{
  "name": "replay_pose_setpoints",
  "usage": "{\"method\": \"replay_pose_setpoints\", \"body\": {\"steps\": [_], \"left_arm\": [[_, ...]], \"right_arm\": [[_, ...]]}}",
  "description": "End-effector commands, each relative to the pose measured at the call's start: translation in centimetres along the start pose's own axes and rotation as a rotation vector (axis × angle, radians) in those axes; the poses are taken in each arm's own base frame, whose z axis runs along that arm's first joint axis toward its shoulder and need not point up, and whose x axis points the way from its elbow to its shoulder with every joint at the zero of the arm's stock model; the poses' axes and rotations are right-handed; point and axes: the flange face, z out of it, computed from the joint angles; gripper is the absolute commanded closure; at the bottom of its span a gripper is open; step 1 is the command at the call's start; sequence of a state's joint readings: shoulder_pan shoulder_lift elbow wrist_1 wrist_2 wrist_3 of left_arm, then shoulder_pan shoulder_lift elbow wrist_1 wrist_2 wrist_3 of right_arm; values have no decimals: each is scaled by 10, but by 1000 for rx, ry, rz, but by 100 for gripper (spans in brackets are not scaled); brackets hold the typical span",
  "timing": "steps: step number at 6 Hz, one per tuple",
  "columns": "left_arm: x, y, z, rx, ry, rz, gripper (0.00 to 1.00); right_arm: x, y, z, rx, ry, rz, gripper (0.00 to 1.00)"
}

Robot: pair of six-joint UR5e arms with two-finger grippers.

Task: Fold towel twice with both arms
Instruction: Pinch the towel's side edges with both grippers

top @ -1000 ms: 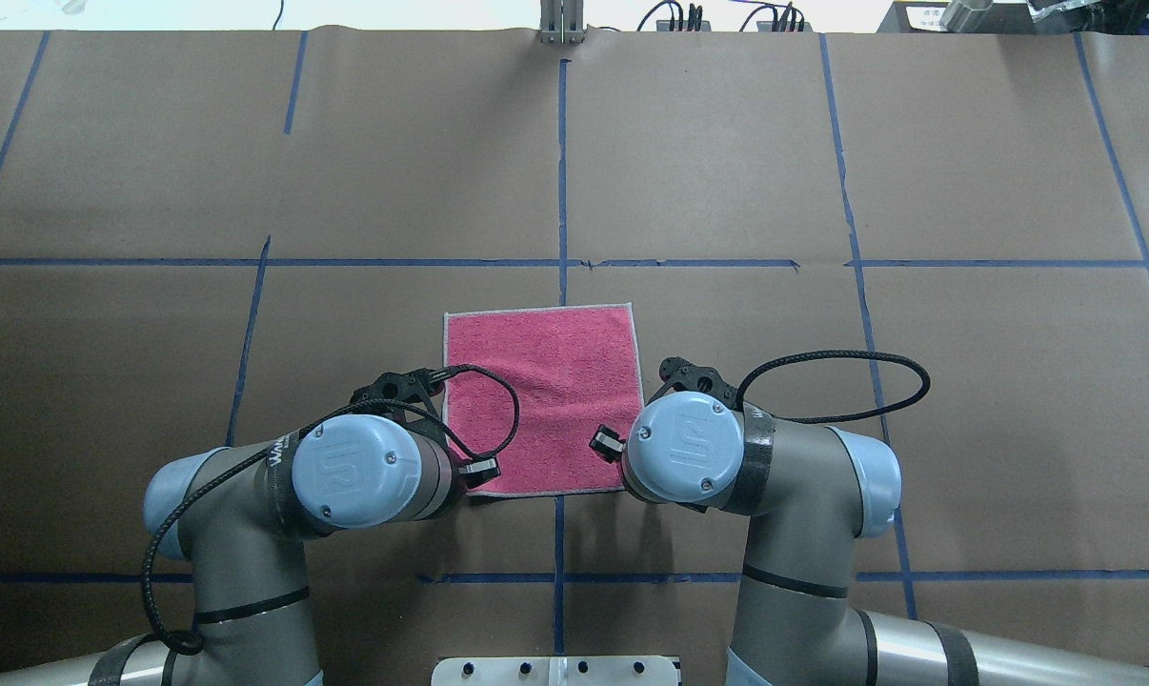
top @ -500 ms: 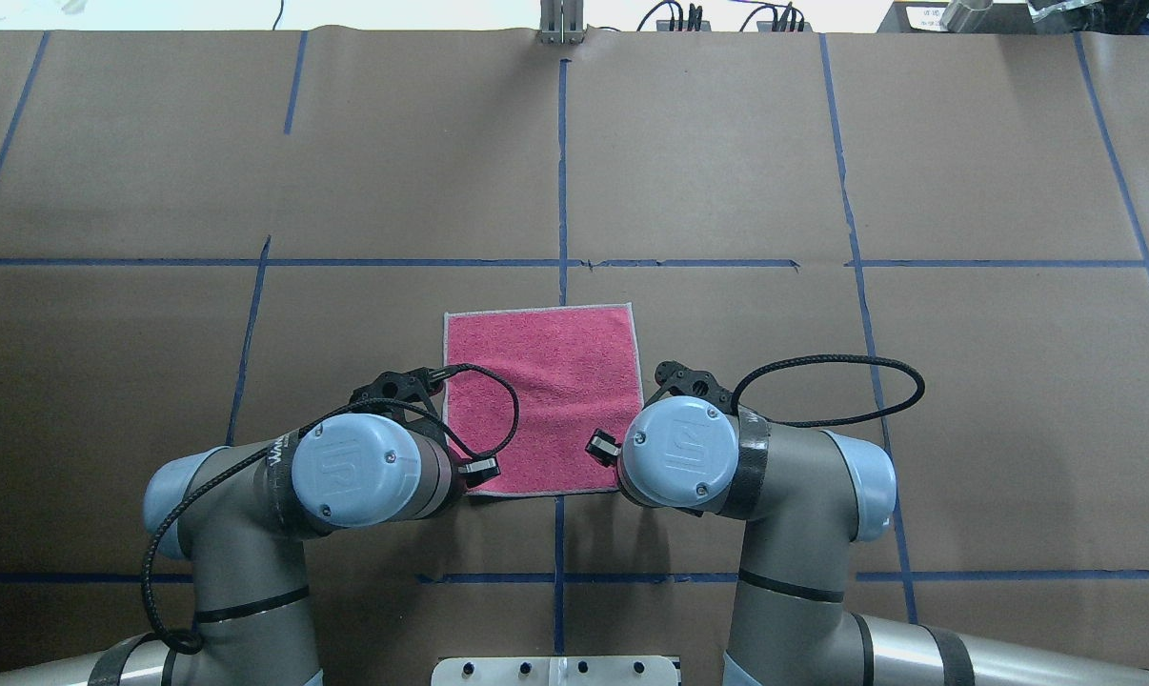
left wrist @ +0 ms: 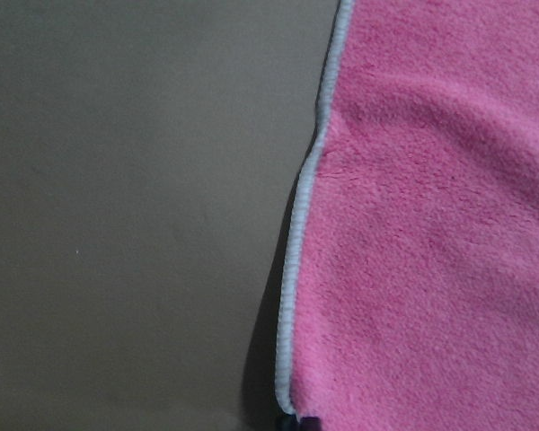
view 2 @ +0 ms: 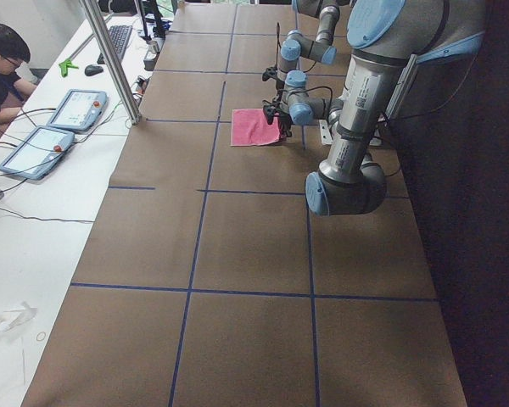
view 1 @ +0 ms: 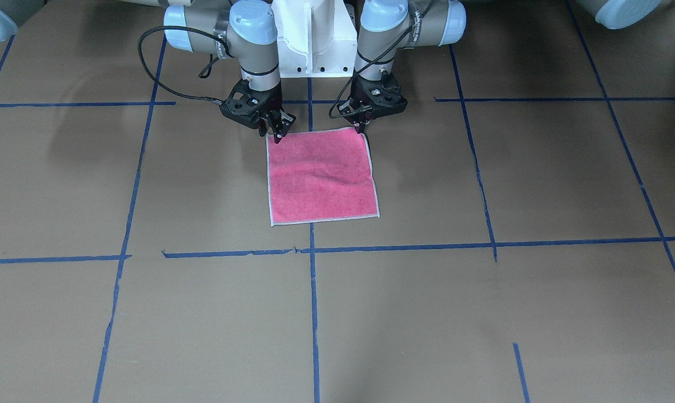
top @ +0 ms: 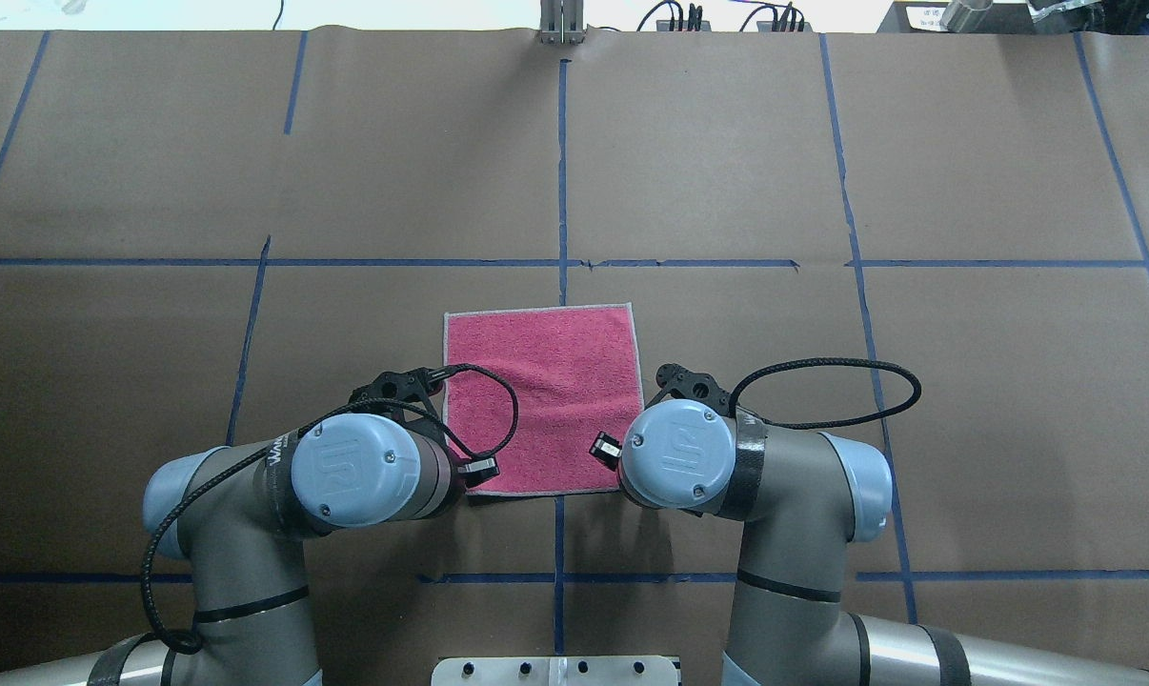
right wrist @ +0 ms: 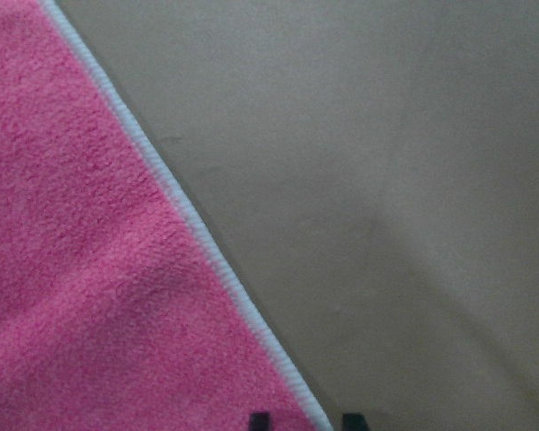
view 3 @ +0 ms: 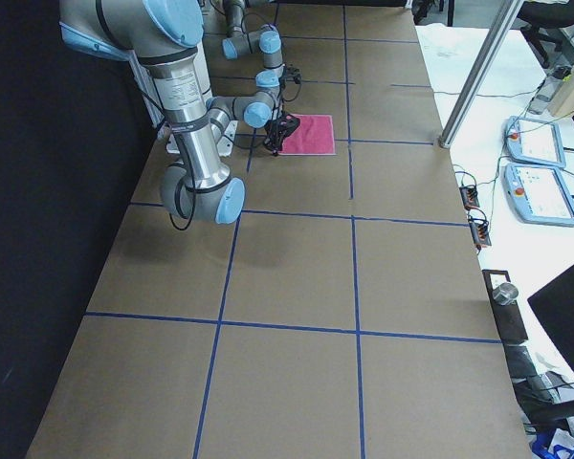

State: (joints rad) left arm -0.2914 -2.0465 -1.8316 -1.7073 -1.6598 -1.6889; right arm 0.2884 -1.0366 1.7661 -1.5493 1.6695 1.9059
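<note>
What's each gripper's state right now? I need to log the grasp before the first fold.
Left gripper: at a corner of the towel; shut.
Right gripper: at the other robot-side corner; partly open; cannot tell if it is moving.

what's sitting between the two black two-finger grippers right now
Only the robot-side edge of the pink terry towel spans from the left gripper to the right gripper; nothing else lies there, as the front-facing view shows.

Brown-papered table (top: 727,171), blue tape grid (top: 251,262); pink towel (top: 546,381) flat on it, near robot edge.
</note>
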Motion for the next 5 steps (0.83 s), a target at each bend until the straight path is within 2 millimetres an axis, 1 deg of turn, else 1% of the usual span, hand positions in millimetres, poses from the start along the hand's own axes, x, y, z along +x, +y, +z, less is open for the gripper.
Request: {"method": "replay_pose_setpoints", "body": {"steps": [1,2,3,4,5], "left_arm": [[-1,0,1,0,-2,0,100],[-1,1,1,-1,-2,2,100],[1,1,0,-3,1,3,100],[4,3,-13,-18,19,4,100],[8,-5,-44,-72,58,-9,100]], "right_arm": [[-1,1,-2,-2,-3,-9,96],[-2,-1,-7,-3,-13,-21,97],[-4,-2,-20,-9,-35,-24,97],[-2,-4,-54,-27,-86,-23,97],[0,-5,-86,-33,-112,-22,97]]}}
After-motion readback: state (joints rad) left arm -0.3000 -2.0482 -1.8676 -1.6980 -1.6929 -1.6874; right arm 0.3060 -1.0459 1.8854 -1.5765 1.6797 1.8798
